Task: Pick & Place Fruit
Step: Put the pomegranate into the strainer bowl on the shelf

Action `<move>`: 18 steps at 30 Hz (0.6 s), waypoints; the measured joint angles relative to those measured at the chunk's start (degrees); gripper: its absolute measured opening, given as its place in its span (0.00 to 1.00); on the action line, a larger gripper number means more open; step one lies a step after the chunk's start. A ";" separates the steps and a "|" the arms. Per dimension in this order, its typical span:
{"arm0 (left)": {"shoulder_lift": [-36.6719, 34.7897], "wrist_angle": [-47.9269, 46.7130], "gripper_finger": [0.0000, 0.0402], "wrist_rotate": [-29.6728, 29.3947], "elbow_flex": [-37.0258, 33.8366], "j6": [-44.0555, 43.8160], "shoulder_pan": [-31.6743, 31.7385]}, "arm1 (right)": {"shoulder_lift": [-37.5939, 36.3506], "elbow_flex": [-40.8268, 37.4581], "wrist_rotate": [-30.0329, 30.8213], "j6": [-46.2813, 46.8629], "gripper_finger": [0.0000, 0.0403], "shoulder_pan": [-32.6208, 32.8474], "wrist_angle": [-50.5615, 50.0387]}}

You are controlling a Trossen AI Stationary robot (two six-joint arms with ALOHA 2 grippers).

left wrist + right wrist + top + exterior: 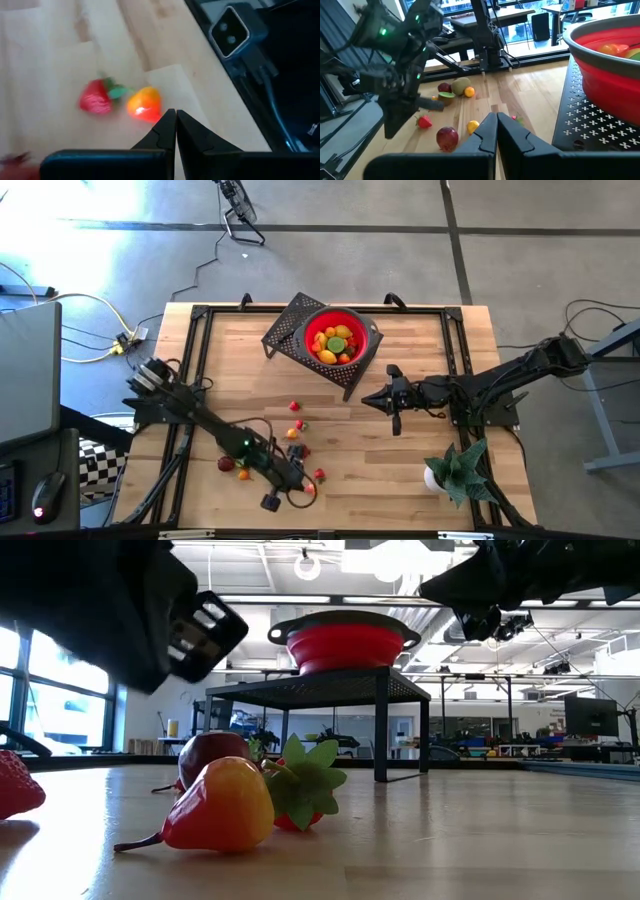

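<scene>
**Several fruits lie loose near the left gripper**

Two fruits, a strawberry point(96, 98) and an orange-red fruit point(143, 104), lie on the table point(400, 470) just ahead of the left gripper point(175, 116), whose fingers are pressed together and hold nothing. Other loose fruits point(296, 408) lie scattered near this arm. More fruit is inside the red bowl point(368, 332), which stands on a black rack point(285, 327). Just beside this rack hovers the right gripper point(365, 398), also closed and empty.

A robotics lab: concrete floor point(520, 270), workbenches point(480, 750) and monitors point(590, 715) behind.
</scene>
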 joint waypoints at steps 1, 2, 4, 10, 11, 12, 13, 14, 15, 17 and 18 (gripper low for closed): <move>1.24 1.65 0.03 -0.01 0.24 -0.17 -0.37 | 0.00 0.00 0.00 0.46 0.01 0.00 0.01; 2.24 3.12 0.03 0.02 0.51 -0.37 -0.61 | 0.02 0.00 0.00 1.07 0.01 0.00 0.00; 3.35 5.41 0.03 -0.03 0.73 -0.61 -1.51 | 0.02 0.00 0.00 1.33 0.01 0.00 0.01; 6.16 10.04 0.03 -0.25 1.16 -3.16 -2.10 | 0.02 0.00 0.15 1.43 0.01 0.00 0.02; 6.52 10.38 0.03 -0.34 1.16 -3.31 -2.09 | 0.02 0.00 0.17 1.43 0.01 0.00 0.02; 6.83 10.32 0.03 -0.87 1.16 -3.50 -2.09 | 0.02 0.00 0.17 1.43 0.01 0.00 0.04; 7.20 10.33 0.03 -1.69 1.16 -3.61 -2.09 | 0.02 0.00 0.17 1.43 0.01 0.00 0.04; 7.58 10.38 0.03 -2.44 1.15 -3.81 -2.09 | 0.02 0.00 0.17 1.44 0.01 0.00 0.04; 8.05 11.03 0.03 -3.17 1.14 -3.99 -2.09 | 0.02 0.00 0.17 1.44 0.01 0.00 0.04; 8.76 11.84 0.03 -4.41 1.15 -4.04 -2.09 | 0.02 0.00 0.17 1.45 0.01 0.00 0.06; 9.07 12.22 0.03 -4.90 1.14 -4.08 -2.07 | 0.02 0.00 0.17 1.45 0.01 0.00 0.10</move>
